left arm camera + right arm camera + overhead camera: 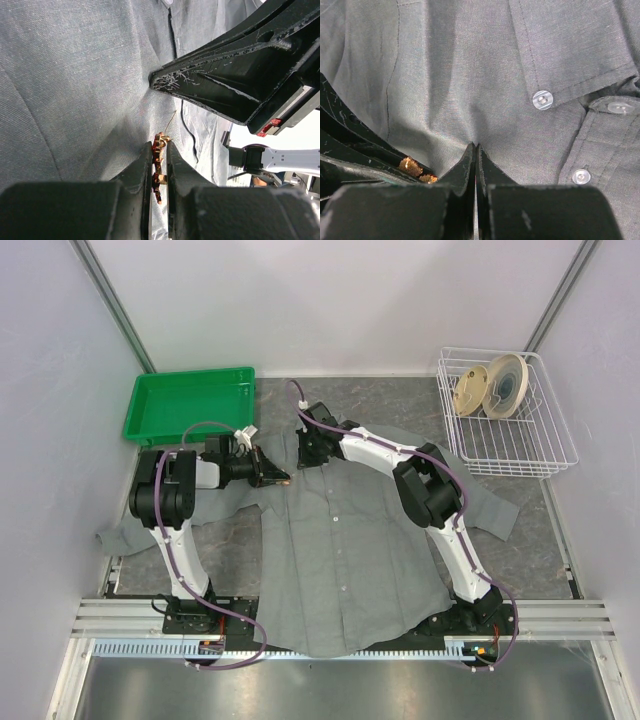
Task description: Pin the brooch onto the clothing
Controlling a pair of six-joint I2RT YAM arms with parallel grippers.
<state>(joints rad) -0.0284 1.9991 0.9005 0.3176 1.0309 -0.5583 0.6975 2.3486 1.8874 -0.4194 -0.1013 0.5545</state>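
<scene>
L claw (159,146) clamped on tiny orange-red leaf-shaped metal brooch (159,167), held edge-on vs large grey woven button-up shirt (340,560) spread on grey counter (400,400). R claw (474,150) pinched together on shirt fold just beside, nr collar.

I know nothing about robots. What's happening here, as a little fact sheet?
Garment: grey shirt, spread out, buttoned
Left gripper: shut on the brooch, held edge-on against the fabric
Right gripper: shut, pinching up a fold of shirt beside the brooch
Far left: green tray
Far right: wire basket
</scene>
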